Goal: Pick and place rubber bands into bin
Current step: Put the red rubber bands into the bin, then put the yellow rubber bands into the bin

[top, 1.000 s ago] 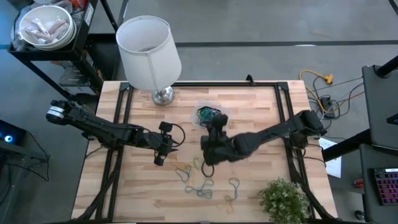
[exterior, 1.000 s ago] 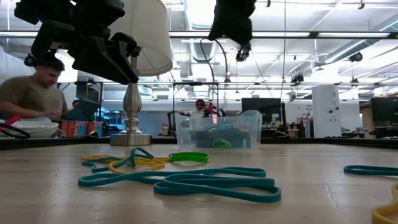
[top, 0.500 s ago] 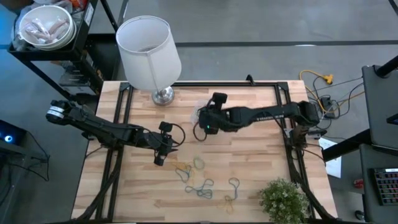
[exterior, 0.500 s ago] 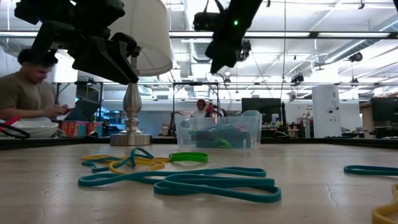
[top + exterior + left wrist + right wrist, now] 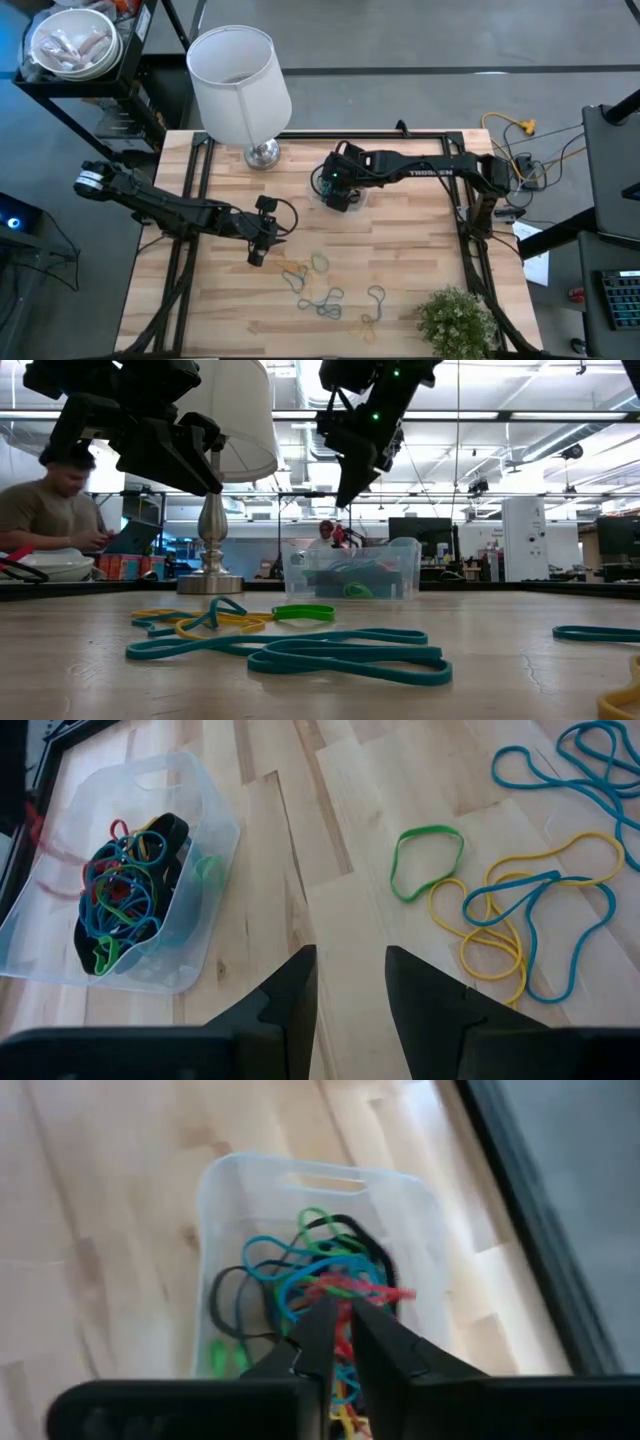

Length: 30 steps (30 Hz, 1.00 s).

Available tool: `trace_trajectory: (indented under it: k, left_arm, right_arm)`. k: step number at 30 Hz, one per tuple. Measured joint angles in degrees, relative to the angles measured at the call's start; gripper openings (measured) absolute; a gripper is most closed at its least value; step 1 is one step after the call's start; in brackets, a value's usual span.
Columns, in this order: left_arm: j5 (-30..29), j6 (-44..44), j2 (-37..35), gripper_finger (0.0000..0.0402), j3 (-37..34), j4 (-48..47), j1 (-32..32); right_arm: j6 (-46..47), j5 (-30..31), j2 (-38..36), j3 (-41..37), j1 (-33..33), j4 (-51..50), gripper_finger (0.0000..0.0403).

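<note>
The clear bin [image 5: 358, 198] stands on the table's far middle and holds a tangle of coloured rubber bands [image 5: 300, 1280]. My right gripper [image 5: 335, 192] hangs right above the bin [image 5: 300, 1175], fingers pointing down and nearly shut, with a bit of red band between them. It stands well above the bin's rim in the low view [image 5: 340, 495]. Several loose rubber bands [image 5: 320, 285] lie flat on the near middle of the table. My left gripper [image 5: 255, 255] hovers open and empty left of them; its wrist view [image 5: 350, 985] shows the bin [image 5: 60, 920] and the loose bands [image 5: 500, 920]. My right gripper pinches a red rubber band [image 5: 345, 1422] between its two fingers, which come from above and point down into the bin's opening. The band shows at the fingertips and hangs out from them. The band is lifted clear of the table.
A white lampshade [image 5: 240, 80] on a metal foot [image 5: 262, 153] stands at the far left of the table, close to the bin. A potted plant [image 5: 455, 320] is at the near right corner. A person [image 5: 50, 510] sits beyond the table.
My right gripper has come down from above the loose bands at the table's middle and gone toward the far edge, turning as it went; it now stands over the bin. The loose bands and the bin have stayed in place.
</note>
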Motion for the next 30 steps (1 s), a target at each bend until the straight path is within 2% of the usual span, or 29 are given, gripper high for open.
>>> trace_trajectory:
  k: [8, 13, 23, 30]
  left_arm:
    - [0.00, 0.00, 0.00, 0.0105, -0.25, 0.06, -0.01]
    - [0.02, -0.04, 0.00, 0.0105, -0.88, 0.09, -0.02]
    - [0.46, -4.87, 0.00, 0.0105, -2.36, 2.99, -0.72]
    - [3.46, -6.47, 0.00, 0.0105, -2.27, 2.93, -4.36]
  right_arm:
    - [0.97, -0.99, 0.03, 0.00, 0.07, -0.01, 0.0111]
    - [1.06, -1.68, 0.03, -0.10, 2.06, -0.05, 0.0138]
    - [-3.56, -1.43, -0.01, -0.77, 14.24, 0.15, 0.0133]
    - [-3.51, 0.21, -0.03, -0.87, 24.24, 0.42, 0.0117]
